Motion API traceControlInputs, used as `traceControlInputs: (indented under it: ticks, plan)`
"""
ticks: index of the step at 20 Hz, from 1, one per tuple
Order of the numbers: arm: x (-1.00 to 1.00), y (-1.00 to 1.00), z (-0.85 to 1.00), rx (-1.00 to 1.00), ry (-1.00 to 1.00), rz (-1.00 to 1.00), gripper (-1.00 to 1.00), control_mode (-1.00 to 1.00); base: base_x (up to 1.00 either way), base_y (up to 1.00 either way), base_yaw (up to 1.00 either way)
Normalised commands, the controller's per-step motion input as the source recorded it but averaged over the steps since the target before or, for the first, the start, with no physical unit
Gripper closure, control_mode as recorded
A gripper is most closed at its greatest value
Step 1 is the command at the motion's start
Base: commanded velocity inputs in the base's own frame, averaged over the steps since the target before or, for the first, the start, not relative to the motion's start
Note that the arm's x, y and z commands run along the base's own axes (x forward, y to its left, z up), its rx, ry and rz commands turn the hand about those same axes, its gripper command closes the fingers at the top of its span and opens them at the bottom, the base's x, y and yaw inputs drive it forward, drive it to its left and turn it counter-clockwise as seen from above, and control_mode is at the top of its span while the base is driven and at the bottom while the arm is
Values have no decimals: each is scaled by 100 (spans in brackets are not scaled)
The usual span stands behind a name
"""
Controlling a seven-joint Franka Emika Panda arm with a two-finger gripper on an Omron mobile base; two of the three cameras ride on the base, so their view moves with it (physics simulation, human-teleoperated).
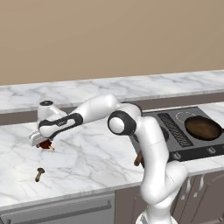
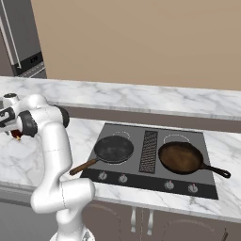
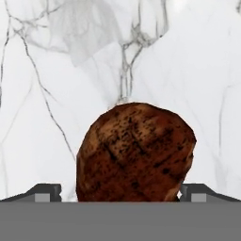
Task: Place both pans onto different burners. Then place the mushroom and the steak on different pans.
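White-and-grey veined marble makes up the bench [image 1: 87, 153], and the white arm's jaws [image 1: 43, 144] hang low over its left part, spread wide, one dark fingertip [image 3: 44, 192] on each side of the charred, reddish-brown lump of steak [image 3: 134, 153]. In the hand view the steak lies between the jaws, its sides close to both tips, though whether either tip touches the meat cannot be told; nothing is pinched. From the left base view the steak [image 1: 45, 145] shows as a small dark red patch directly under the jaws, resting on the marble. The tiny brown mushroom [image 1: 39, 173] with a rounded cap and short stem lies on the bench nearer the front edge than the jaws, close by but apart from them and from the steak. Well off to the right of the jaws sits the flat dark grey cooktop [image 2: 150, 181]. The round black frying pan with the long brown wooden handle [image 2: 113, 149] rests on the cooktop's left half, over a thin white circle burner outline [image 2: 123, 134] whose arc peeks out behind it, and its handle reaches out past the front left corner toward the arm's base. The round pan with the reddish-brown inside [image 2: 181, 157] rests on the right half, its dark handle pointing right, farthest from the jaws.
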Motion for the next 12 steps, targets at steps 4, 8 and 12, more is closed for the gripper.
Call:
traceControlInputs:
  ticks: [4,8,12]
  plan:
    - [7,8,-15,0,0,0,-100,-100,0,0,0]
    - [12,9,-13,0,0,0,-100,-100,0,0,0]
    - [12,8,-13,0,0,0,-100,-100,0,0,0]
